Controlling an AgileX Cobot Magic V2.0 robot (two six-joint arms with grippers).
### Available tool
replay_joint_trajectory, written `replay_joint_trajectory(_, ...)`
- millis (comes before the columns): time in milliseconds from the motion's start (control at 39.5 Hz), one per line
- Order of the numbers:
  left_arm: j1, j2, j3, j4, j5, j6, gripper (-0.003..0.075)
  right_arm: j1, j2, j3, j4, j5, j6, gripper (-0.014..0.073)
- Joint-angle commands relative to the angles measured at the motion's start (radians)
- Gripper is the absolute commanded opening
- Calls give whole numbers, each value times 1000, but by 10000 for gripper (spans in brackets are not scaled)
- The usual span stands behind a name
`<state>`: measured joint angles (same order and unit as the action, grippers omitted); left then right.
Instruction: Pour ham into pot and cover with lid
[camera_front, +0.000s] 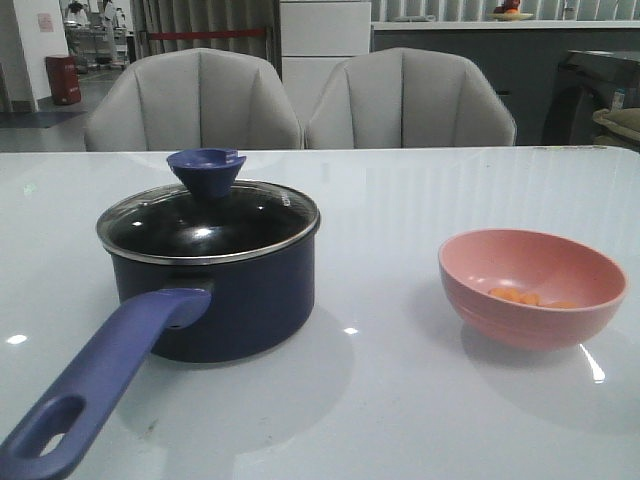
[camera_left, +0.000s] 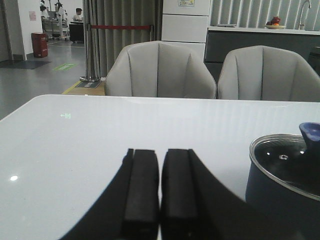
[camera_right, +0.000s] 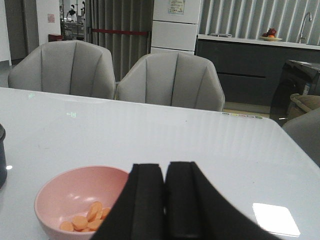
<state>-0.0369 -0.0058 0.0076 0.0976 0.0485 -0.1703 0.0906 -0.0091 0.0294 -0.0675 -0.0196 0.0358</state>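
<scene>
— So, where are we seeing the pot (camera_front: 235, 300) sitting?

— We are seeing it standing on the desk (camera_front: 400, 400) toward the left side, its long blue handle (camera_front: 95, 385) pointing at the near left corner. The lid (camera_front: 208, 222) is resting on its rim, blue knob (camera_front: 206, 167) up.

— And the ham (camera_front: 522, 296)?

— We are finding it lying in the pink bowl (camera_front: 532, 285), which is sitting toward the right edge of the desk, well apart from the pot. The orange slices are gathering at the bottom of the bowl.

— How are the hands looking?

— We are seeing the left hand (camera_left: 160, 200) in its wrist view with its black fingers (camera_left: 142, 190) pressing together, gripping nothing, the pot near it. The right hand (camera_right: 165, 205) is showing the same in its own wrist view: fingers meeting, holding nothing, hovering just beside the bowl. Neither hand is appearing in the front view.

— Anything behind the desk?

— We are noticing two grey chairs (camera_front: 300, 100) standing at the far edge.
</scene>
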Motion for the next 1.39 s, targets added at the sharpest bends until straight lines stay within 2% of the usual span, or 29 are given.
replay_joint_trajectory(0, -2, -22, 30, -6, -76, -3, 114, -5, -19, 7, -9, -72, -2, 136)
replay_joint_trajectory(885, -2, -22, 30, -6, -76, -3, 114, -5, -19, 7, -9, -72, -2, 136)
replay_joint_trajectory(1138, -2, -19, 1, -6, -282, -3, 114, -5, -19, 7, -9, -72, -2, 136)
replay_joint_trajectory(1239, -2, 5, -65, -4, -234, -3, 114, -5, -19, 7, -9, -72, -2, 136)
replay_joint_trajectory(1366, -2, 95, -189, -4, -109, -3, 114, -5, -19, 7, -9, -72, -2, 136)
